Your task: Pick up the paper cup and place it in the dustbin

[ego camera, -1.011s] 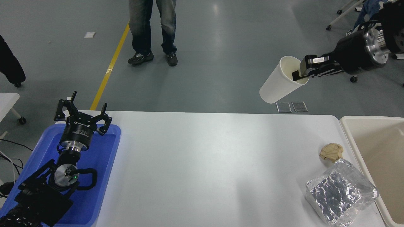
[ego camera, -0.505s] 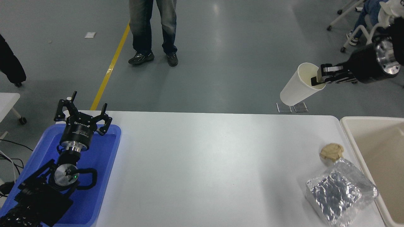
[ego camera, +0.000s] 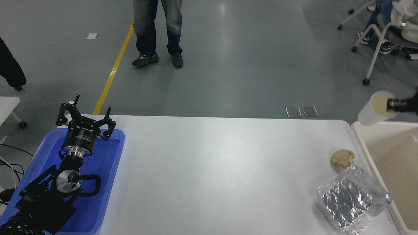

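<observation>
The right gripper point(ego camera: 393, 104) is reaching in from the right edge, only its black tip showing, and it is pinching the rolled rim of the paper cup point(ego camera: 374, 111), one finger inside the cream-tinted mouth. The cup, plain white and tapered, is hanging tilted in the air with its narrow base pointing down and to the left, just over the far left corner of the dustbin point(ego camera: 362, 137). That bin is showing as a large cream-beige plastic box with a thick rounded rim and a smooth inner wall, sitting against the right end of the white table point(ego camera: 212, 169). On the tabletop near the bin a crumpled tan paper ball point(ego camera: 342, 158) is lying, and just in front of it a squarish foil packet point(ego camera: 351, 200) is glinting with a wrinkled silver surface. At the lower left the left gripper point(ego camera: 85, 122) is resting parked over a glossy blue plastic tray point(ego camera: 107, 182), its black fingers spread wide and holding nothing. Beyond the table a person point(ego camera: 156, 32) in jeans and dark shoes is standing on the smooth grey floor beside a yellow line point(ego camera: 112, 70).
</observation>
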### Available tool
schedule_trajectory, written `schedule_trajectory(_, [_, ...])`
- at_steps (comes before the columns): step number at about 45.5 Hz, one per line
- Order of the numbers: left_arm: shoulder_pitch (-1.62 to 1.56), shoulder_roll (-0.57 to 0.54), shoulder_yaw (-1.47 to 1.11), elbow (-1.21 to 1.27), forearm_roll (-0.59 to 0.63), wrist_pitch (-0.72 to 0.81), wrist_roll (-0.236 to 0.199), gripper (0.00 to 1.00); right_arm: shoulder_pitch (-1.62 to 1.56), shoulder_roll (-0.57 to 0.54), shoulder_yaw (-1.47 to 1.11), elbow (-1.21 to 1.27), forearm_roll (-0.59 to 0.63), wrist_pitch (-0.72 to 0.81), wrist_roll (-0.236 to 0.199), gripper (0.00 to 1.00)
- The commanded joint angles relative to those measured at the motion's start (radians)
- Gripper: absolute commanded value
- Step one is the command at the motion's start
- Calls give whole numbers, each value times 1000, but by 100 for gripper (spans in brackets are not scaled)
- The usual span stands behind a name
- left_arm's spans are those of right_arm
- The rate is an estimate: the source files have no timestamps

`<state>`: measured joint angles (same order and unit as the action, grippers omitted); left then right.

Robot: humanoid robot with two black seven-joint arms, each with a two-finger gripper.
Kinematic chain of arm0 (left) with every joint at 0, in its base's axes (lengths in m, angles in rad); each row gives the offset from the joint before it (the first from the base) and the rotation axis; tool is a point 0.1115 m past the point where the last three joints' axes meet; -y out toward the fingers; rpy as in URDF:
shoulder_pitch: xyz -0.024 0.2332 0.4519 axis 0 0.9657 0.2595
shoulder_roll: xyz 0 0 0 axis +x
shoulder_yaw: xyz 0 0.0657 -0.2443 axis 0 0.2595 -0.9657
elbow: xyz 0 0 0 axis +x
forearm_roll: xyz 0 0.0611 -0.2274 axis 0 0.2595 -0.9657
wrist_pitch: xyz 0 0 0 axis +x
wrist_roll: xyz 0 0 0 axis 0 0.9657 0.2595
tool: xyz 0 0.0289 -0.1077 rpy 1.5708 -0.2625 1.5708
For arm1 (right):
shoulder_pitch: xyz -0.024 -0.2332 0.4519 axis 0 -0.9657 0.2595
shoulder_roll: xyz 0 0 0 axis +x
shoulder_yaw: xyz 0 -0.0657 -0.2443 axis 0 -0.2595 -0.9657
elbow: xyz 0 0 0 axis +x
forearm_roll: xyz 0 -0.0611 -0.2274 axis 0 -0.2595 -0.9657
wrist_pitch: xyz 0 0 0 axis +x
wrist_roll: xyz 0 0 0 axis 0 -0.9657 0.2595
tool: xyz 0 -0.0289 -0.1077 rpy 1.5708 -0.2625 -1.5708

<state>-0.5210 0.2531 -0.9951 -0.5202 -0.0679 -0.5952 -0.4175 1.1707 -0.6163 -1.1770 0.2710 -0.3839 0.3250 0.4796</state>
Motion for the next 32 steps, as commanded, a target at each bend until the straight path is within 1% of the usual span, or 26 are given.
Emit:
schedule_trajectory(1, [-1, 0, 0, 0, 0, 0, 0, 100, -292, 3, 186, -217, 3, -49, -107, 0])
schedule_trajectory(9, [1, 0, 0, 0, 0, 0, -1, 100, -384, 15, 260, -217, 7, -165, -303, 0])
schedule_trajectory(12, [-1, 0, 0, 0, 0, 0, 0, 100, -422, 26, 289, -219, 7, -204, -363, 0])
schedule_trajectory(14, [-1, 0, 0, 0, 0, 0, 0, 100, -448, 33, 309, -219, 7, -225, -395, 0])
schedule_trajectory(24, [1, 0, 0, 0, -1, 0, 0, 100, -531, 90, 404, -230, 7, -319, -512, 0])
schedule_trajectory(28, [-1, 0, 0, 0, 0, 0, 0, 100, -563, 115, 438, -231, 7, -340, -535, 0])
schedule_trajectory(32, [1, 0, 0, 0, -1, 0, 0, 100, -583, 138, 465, -233, 5, -353, -538, 0])
